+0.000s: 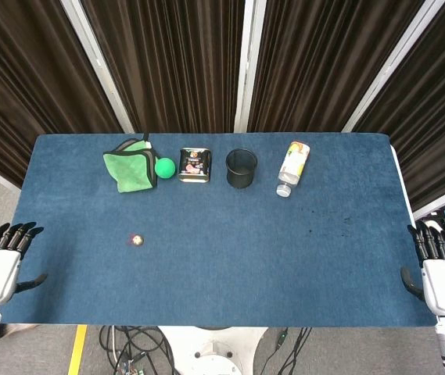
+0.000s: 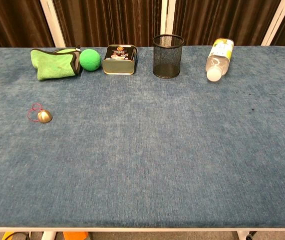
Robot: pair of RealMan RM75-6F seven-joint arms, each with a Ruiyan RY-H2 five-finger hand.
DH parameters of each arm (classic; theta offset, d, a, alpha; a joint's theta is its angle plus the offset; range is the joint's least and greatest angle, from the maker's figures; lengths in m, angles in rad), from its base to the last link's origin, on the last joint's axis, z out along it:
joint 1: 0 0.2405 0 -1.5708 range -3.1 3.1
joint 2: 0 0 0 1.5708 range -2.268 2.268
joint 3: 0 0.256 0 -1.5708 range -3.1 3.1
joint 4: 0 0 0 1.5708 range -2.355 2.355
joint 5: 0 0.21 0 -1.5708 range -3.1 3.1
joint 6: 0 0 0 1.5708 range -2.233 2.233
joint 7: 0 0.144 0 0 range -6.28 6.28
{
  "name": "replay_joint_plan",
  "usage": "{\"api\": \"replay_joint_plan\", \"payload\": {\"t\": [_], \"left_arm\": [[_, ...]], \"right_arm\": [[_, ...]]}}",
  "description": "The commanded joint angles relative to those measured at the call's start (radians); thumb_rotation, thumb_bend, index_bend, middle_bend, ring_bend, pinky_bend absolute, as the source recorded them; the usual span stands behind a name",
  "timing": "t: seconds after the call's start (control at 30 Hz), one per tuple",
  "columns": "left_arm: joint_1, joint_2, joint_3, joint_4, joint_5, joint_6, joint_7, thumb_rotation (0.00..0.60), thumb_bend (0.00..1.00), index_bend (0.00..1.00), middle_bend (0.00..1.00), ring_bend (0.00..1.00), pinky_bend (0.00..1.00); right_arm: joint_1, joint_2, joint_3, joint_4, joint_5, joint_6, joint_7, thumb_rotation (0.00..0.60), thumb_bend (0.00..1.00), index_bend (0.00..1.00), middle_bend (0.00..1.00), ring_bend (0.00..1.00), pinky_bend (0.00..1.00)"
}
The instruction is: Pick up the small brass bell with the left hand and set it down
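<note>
The small brass bell point(image 1: 137, 241) point(image 2: 44, 116) with a thin red loop lies on the blue table point(image 1: 230, 258), left of centre. My left hand point(image 1: 5, 262) hovers at the table's left front edge, fingers apart and holding nothing, well to the left of the bell. My right hand point(image 1: 439, 269) is at the right front edge, fingers also spread and empty. Neither hand shows in the chest view.
Along the back of the table stand a green cloth point(image 1: 130, 169) point(image 2: 54, 62), a green ball point(image 1: 165, 168) point(image 2: 89, 59), a metal tin point(image 1: 195, 166) point(image 2: 119, 59), a black mesh cup point(image 1: 241, 168) point(image 2: 168, 48) and a plastic bottle lying down point(image 1: 292, 166) point(image 2: 218, 59).
</note>
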Motion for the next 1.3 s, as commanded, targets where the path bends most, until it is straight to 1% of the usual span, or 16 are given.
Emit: {"api": "replay_joint_plan", "payload": {"t": [0.03, 0.3, 0.53, 0.7, 0.93, 1.07, 1.17, 1.3], "left_arm": [[-0.001, 0.0, 0.001, -0.001, -0.001, -0.002, 0.003, 0.6, 0.1, 0.17, 0.14, 0.1, 0.09], [-0.018, -0.005, -0.001, -0.001, 0.014, -0.019, 0.007, 0.6, 0.1, 0.17, 0.14, 0.1, 0.09], [-0.072, -0.021, 0.0, -0.022, 0.041, -0.089, -0.034, 0.6, 0.1, 0.17, 0.14, 0.1, 0.1], [-0.132, -0.068, -0.005, -0.009, 0.042, -0.172, -0.035, 0.6, 0.1, 0.18, 0.14, 0.1, 0.1], [-0.216, -0.149, -0.039, 0.027, 0.006, -0.27, -0.034, 0.6, 0.1, 0.18, 0.14, 0.1, 0.1], [-0.257, -0.191, -0.061, 0.06, -0.023, -0.315, -0.031, 0.6, 0.11, 0.19, 0.14, 0.1, 0.1], [-0.282, -0.217, -0.072, 0.077, -0.038, -0.336, -0.019, 0.6, 0.11, 0.21, 0.14, 0.1, 0.1], [-0.304, -0.241, -0.075, 0.082, -0.062, -0.365, -0.003, 0.6, 0.12, 0.22, 0.15, 0.1, 0.1]], "right_arm": [[-0.001, 0.001, 0.001, 0.001, 0.002, 0.0, 0.001, 0.6, 0.3, 0.0, 0.0, 0.0, 0.0], [-0.003, 0.0, 0.0, 0.009, 0.006, -0.001, 0.004, 0.6, 0.3, 0.0, 0.0, 0.0, 0.0], [-0.004, 0.006, -0.001, 0.015, -0.004, 0.007, -0.002, 0.6, 0.3, 0.0, 0.0, 0.0, 0.0], [-0.003, 0.01, -0.002, 0.011, -0.012, 0.008, -0.002, 0.6, 0.3, 0.0, 0.0, 0.0, 0.0], [0.005, -0.004, -0.009, 0.01, -0.021, -0.004, -0.014, 0.6, 0.3, 0.0, 0.0, 0.0, 0.0], [0.009, -0.013, -0.011, 0.017, -0.018, -0.016, -0.012, 0.6, 0.3, 0.0, 0.0, 0.0, 0.0], [0.009, -0.016, -0.012, 0.022, -0.016, -0.019, -0.008, 0.6, 0.3, 0.0, 0.0, 0.0, 0.0], [0.01, -0.017, -0.011, 0.027, -0.014, -0.019, -0.002, 0.6, 0.3, 0.0, 0.0, 0.0, 0.0]]}}
